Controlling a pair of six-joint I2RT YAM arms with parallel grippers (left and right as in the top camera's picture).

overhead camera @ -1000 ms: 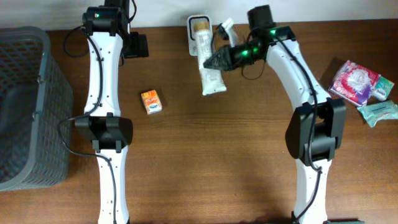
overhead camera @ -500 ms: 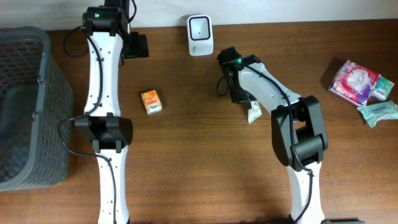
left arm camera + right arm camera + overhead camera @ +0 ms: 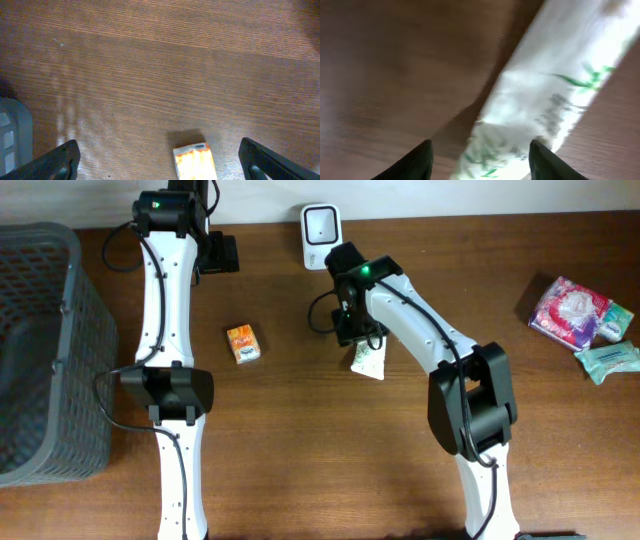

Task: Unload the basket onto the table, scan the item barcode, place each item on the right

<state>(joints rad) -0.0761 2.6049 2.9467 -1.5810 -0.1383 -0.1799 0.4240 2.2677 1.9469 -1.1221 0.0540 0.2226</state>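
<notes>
overhead view first: where was the item? asked one.

the white packet with green print lay flat on the table, said the other, near the middle, with its 12 o'clock end tucked under the right arm. the scanner stood at the table's 12 o'clock edge, apart from the packet, with that arm's wrist between the two.

was the right tool holding it?

no. on the right wrist view its two fingertips stood apart, and the packet lay below them, running from the gap up toward 1 o'clock. that picture was blurred, so i could not tell whether the fingertip on the 3 o'clock side brushed the wrapper. nothing was clamped.

and the left tool?

spread wide, with nothing in it. on the left wrist view it hung over bare wood, and a small orange packet lay on the table under the gap, a little toward the 3 o'clock tip and cut off by the 6 o'clock edge of the frame.

how did that orange packet sit against the item?

from overhead it lay at about 9 o'clock from the white packet, well apart from it.

anything else on the table?

a grey basket at the 9 o'clock edge, and at the 3 o'clock edge a pink packet with a teal packet just beside it, at its 5 o'clock.
</notes>
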